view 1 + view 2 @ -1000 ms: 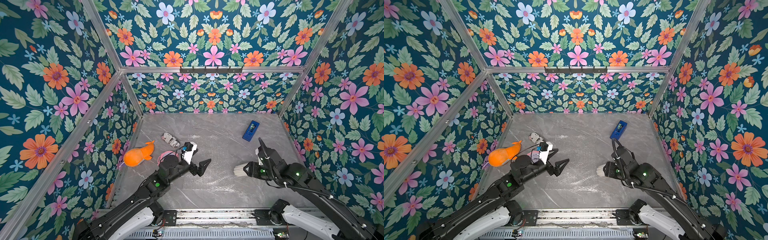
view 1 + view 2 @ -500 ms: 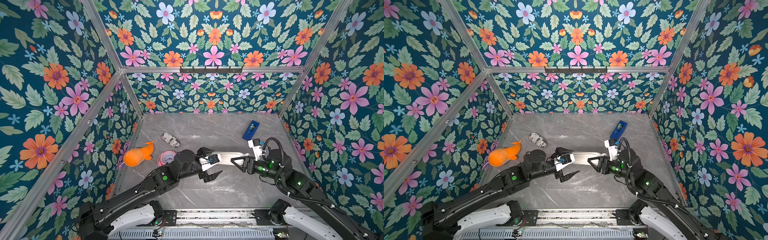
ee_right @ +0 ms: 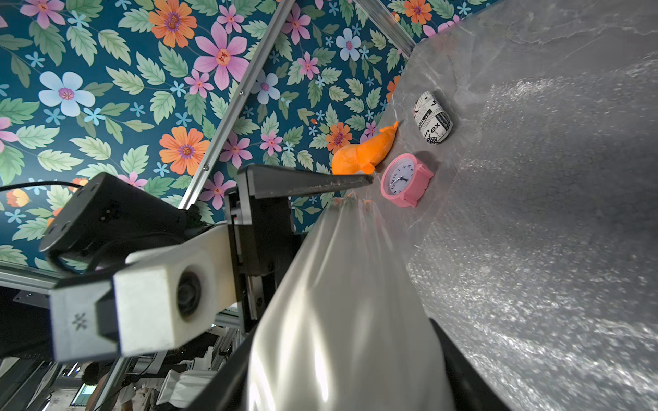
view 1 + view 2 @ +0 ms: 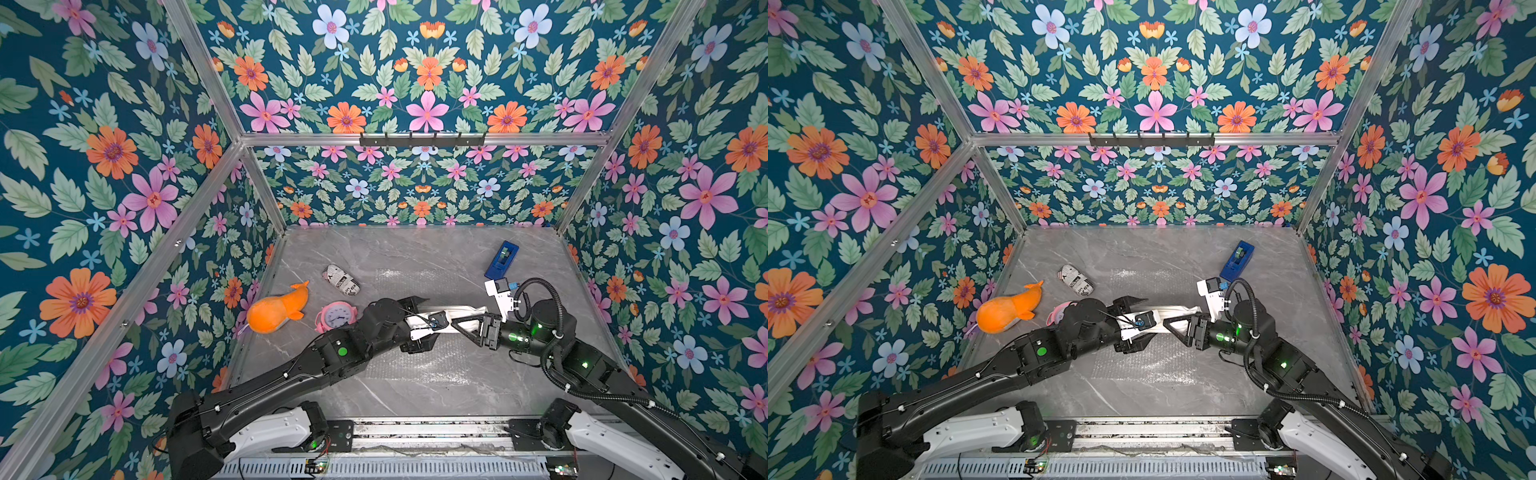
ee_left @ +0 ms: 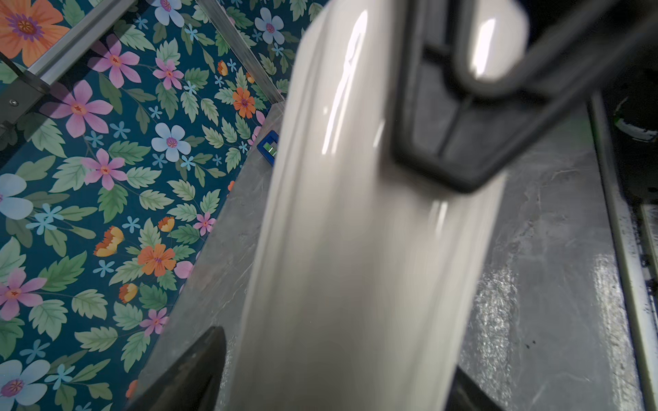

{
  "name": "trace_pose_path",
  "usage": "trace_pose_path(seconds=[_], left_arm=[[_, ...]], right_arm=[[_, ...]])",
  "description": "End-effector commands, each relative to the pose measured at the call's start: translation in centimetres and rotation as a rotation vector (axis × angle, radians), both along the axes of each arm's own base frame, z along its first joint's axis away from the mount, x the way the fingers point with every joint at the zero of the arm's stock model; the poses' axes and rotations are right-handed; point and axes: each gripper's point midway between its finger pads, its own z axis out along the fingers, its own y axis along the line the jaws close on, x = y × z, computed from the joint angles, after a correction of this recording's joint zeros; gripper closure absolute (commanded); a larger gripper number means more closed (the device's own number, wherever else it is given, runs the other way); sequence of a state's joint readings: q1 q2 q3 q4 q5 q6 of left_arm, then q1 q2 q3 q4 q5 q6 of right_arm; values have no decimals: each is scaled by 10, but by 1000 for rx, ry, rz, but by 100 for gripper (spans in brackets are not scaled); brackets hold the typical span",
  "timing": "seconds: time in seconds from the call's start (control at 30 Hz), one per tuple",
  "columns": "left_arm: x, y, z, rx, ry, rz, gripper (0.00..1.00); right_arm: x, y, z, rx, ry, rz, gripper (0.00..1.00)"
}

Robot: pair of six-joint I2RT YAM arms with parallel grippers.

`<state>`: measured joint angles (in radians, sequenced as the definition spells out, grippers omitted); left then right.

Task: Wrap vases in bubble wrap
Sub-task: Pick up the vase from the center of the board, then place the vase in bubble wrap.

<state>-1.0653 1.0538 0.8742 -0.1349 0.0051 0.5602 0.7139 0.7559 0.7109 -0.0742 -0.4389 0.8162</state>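
Nearest: bare marble of bench (image 4: 415,399), both arms reaching in over it.

Next: bubble wrap (image 4: 415,365) flat on bench, centre, long side running near to far.

Over its middle: vase (image 4: 461,311) held level and crosswise, seemingly lifted off the wrap. Blurred in both wrist views.

- Being clamped from the left by left gripper (image 4: 420,323). Fingers (image 5: 192,373) closing on both flanks in left wrist view, nothing else in the jaws.
- Clamped from the right by right gripper (image 4: 461,322). Jaws part-way open, closed on the vase and nothing else.

Left of the grippers: pink clock (image 4: 336,316) near the wrap's left edge, with orange plush (image 4: 276,309) beside it, close to the left wall.

Further back: newsprint cylinder (image 4: 340,280) lying on its side, near the wrap's far-left corner.

Farthest: blue tape dispenser (image 4: 501,260), back right, apart from the wrap.
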Motion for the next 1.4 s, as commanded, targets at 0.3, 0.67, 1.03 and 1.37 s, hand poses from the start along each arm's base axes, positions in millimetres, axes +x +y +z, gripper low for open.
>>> trace_pose_path(seconds=[0.3, 0.67, 1.03, 1.37], left_arm=[[-19, 0, -17, 49, 41, -87, 66], [-37, 36, -168, 605, 283, -155, 79], [-1, 45, -188, 579, 274, -59, 80], [4, 45, -205, 615, 308, -83, 77]], right_arm=[[7, -9, 1, -17, -68, -65, 3], [15, -119, -52, -370, -149, -507, 1], [9, -95, -77, -364, -273, -357, 1], [2, -66, -93, -434, -412, -145, 1]])
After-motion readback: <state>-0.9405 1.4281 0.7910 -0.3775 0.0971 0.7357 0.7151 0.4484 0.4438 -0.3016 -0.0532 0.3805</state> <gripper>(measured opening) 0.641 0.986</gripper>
